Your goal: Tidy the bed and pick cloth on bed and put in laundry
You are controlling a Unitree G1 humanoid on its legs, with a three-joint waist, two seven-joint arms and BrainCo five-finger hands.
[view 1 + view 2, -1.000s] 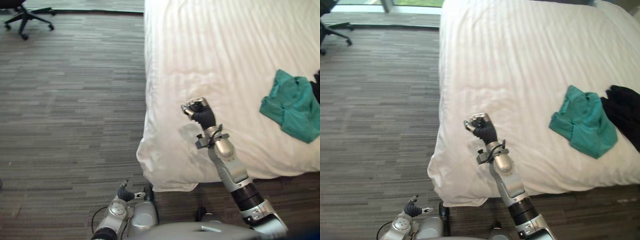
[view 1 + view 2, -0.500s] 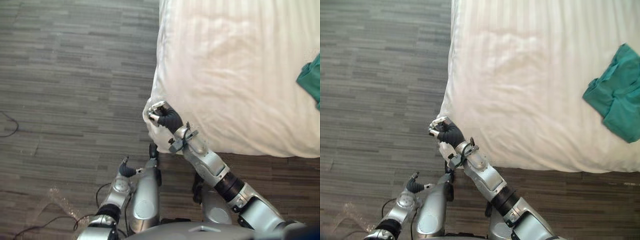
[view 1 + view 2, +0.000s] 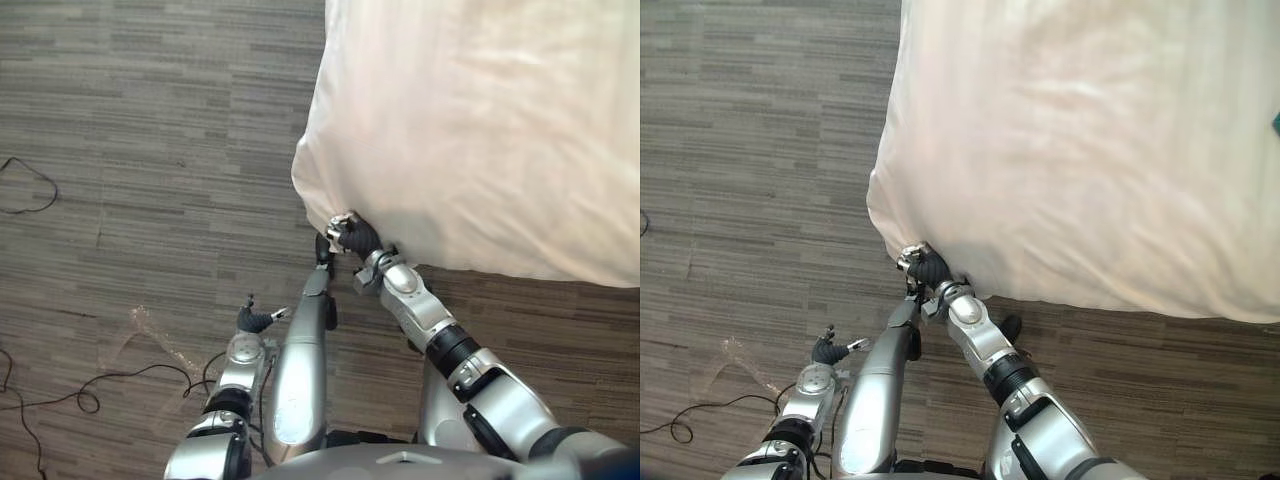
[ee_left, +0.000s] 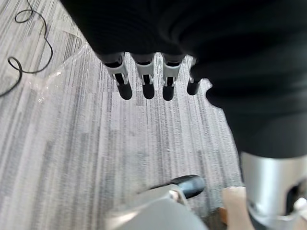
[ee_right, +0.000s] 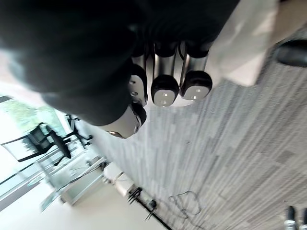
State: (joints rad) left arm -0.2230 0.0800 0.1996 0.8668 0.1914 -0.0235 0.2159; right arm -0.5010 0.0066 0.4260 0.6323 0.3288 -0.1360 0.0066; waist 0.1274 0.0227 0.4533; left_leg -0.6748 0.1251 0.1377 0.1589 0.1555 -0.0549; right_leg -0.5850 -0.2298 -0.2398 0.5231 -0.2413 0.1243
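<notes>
Right eye view catches just a sliver of the teal cloth at the far right border, lying on the white duvet, well apart from both of my hands. The duvet spreads smooth and faintly striped across the bed, and its near left corner bulges out and hangs over the floor.

My right hand sits right at that corner's lower edge. Its fingers are curled tight with the thumb closed in beside them, a fist touching the hanging fabric. In the right wrist view, white cloth runs just beside the fingers; some is caught inside the curl.

My left hand hangs low at my side above the floor, its fingers straight and relaxed, holding nothing.

Around me, grey striped carpet covers the floor. 1 clear plastic scrap lies flat on it near my left hand. A black office chair shows far off by a bright window in the right wrist view.

The bed has 2 edges in sight: the left side runs away from me, the foot edge runs off to my right, with a strip of carpet between it and me. Left of the bed, the carpet lies wide open.
</notes>
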